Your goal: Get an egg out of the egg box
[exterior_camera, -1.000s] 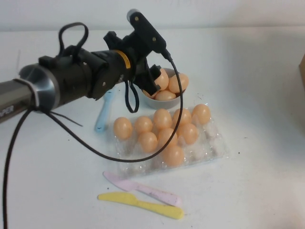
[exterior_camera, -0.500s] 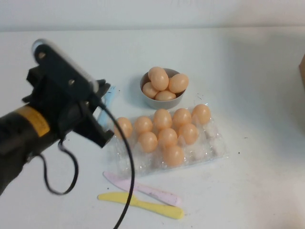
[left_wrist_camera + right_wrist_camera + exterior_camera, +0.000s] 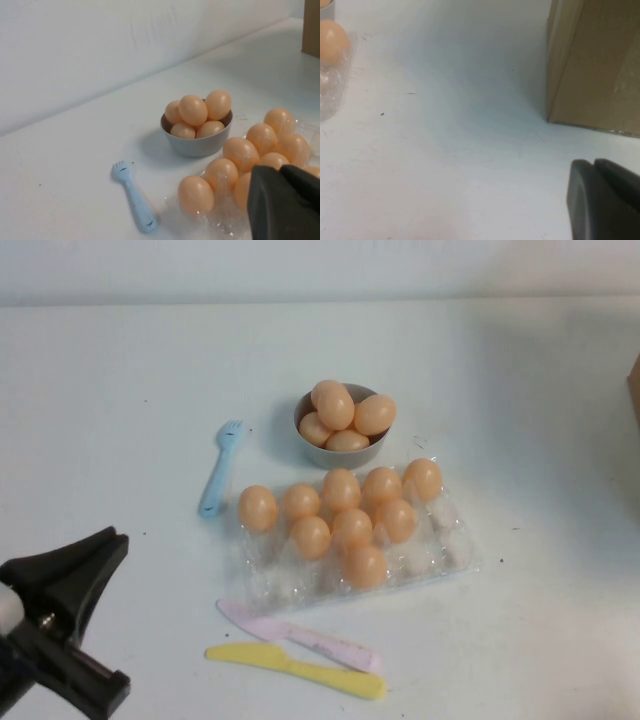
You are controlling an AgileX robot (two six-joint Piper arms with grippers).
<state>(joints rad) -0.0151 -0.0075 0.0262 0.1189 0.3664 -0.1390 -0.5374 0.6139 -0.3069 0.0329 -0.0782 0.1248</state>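
Tabletop (image 3: 540, 350) and wall (image 3: 75, 45) are both plain white, the table faintly scuffed with a few dark specks. One brown cardboard carton (image 3: 595, 65) stands on the table at its far right edge, well apart from everything else.

One egg box (image 3: 455, 550) of clear crinkly plastic lies flat near the middle of the table. Nine eggs (image 3: 351, 528) sit in its cups: five along the far row, three in the next row, one in the row after that. The cups on the box's right and near side show bare plastic. Just beyond the box stands one small grey bowl (image 3: 325, 452) with five more eggs heaped in it, making fourteen in all.

One pale blue fork (image 3: 216, 480) lies to the left of the bowl and box, tines pointing away. Two plastic knives lie in front of the box, side by side and nearly touching: a pink knife (image 3: 300, 636) nearer the box and a yellow knife (image 3: 295, 668) nearer the robot.

Left gripper (image 3: 279, 170) hangs high at the near left corner of the table, well apart from the box, its fingers pressed together on nothing. Right gripper (image 3: 594, 162) sits over bare table near the carton, fingers likewise closed and empty.
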